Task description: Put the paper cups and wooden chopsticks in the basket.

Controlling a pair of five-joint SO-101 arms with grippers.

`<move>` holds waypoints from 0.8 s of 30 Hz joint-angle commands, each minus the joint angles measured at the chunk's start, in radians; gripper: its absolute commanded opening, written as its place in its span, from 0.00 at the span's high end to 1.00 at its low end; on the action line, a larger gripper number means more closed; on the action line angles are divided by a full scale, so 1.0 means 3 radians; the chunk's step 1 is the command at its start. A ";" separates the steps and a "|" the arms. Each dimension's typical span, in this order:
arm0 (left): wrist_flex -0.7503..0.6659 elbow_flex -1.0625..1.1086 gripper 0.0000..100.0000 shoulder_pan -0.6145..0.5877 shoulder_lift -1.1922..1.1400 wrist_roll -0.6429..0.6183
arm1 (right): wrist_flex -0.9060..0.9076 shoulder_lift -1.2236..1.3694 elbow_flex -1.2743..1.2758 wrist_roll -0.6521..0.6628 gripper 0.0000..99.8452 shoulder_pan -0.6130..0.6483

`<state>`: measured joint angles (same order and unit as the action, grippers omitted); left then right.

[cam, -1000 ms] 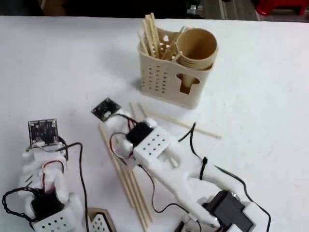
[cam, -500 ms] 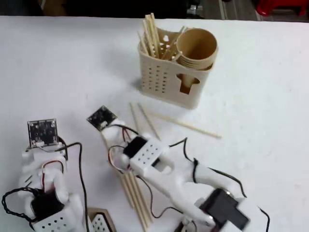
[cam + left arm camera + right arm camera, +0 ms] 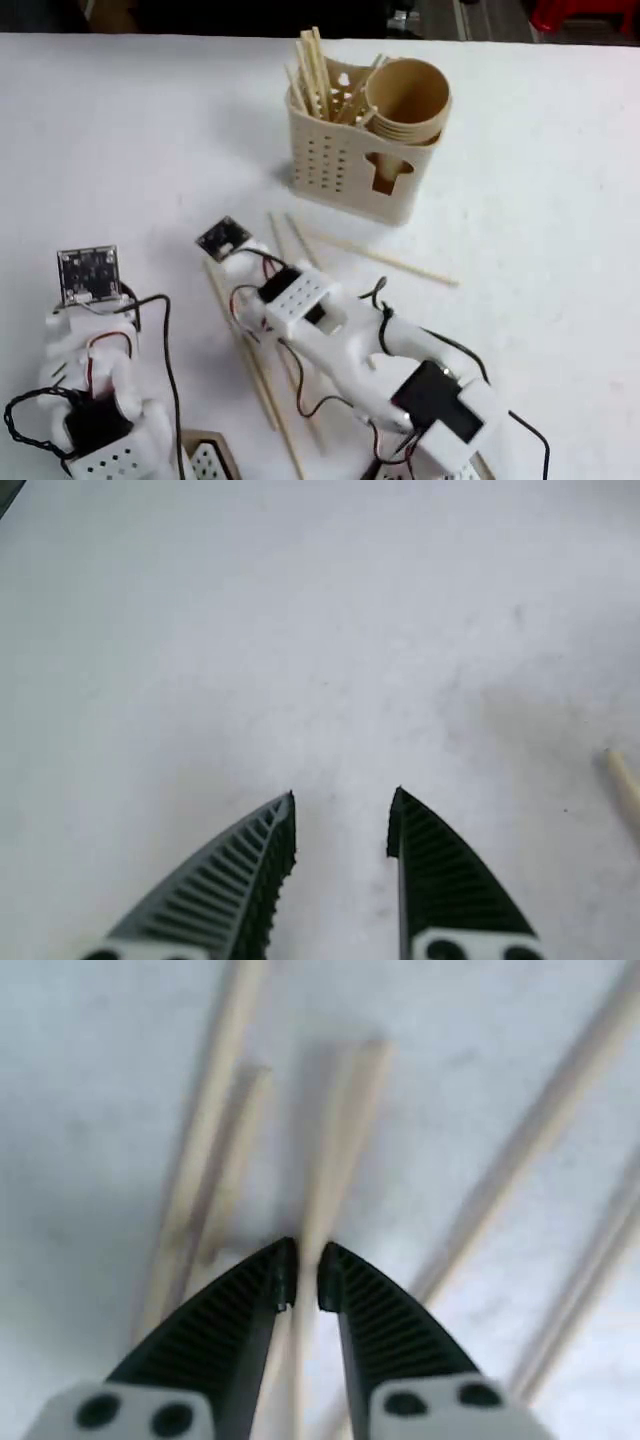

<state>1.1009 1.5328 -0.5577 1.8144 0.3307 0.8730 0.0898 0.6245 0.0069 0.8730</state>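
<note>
Showing the right tool [image 3: 300, 1278] with its jaws drawn narrow about one wooden chopstick [image 3: 340, 1140], which lies along the white bench [image 3: 120, 130] and runs forward from between the tips. Other loose chopsticks [image 3: 205, 1160] lie flat on either side of this tool, the nearest just beside the gripped one. The left tool [image 3: 342, 805] holds its jaws moderately apart above bare bench; a single chopstick end [image 3: 622, 780] lies off to one side of it. Well ahead of the right tool stands the basket [image 3: 345, 170], upright, with stacked paper cups [image 3: 405, 95] in one compartment and a chopstick bundle [image 3: 316, 65] standing in the other.
</note>
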 commanded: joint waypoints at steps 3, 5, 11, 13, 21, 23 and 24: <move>-0.0077 -0.0015 0.84 -0.0008 0.0033 -0.0015 | 0.0023 0.0043 -0.0128 0.0353 0.98 -0.0453; -0.0077 -0.0015 0.84 -0.0008 0.0033 -0.0015 | 0.0038 0.0043 -0.0220 0.0435 0.98 -0.0575; -0.0077 -0.0015 0.84 -0.0008 0.0033 -0.0015 | 0.0049 -0.0033 -0.0384 0.0517 0.98 -0.0616; -0.0077 -0.0015 0.84 -0.0008 0.0033 -0.0015 | 0.0059 -0.0182 -0.0384 0.0517 0.98 -0.0621; -0.0077 -0.0015 0.84 -0.0008 0.0033 -0.0015 | 0.0330 -0.1153 -0.0389 0.0506 0.98 -0.0642; -0.0077 -0.0015 0.84 -0.0008 0.0033 -0.0015 | 0.0330 -0.1404 -0.0389 0.0496 0.98 -0.0642; -0.0077 -0.0015 0.84 -0.0008 0.0033 -0.0015 | 0.0325 -0.1522 -0.0389 0.0496 0.98 -0.0642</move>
<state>1.1009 1.5328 -0.5577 1.8144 0.3307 0.9636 -0.1987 0.5508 0.1557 0.6935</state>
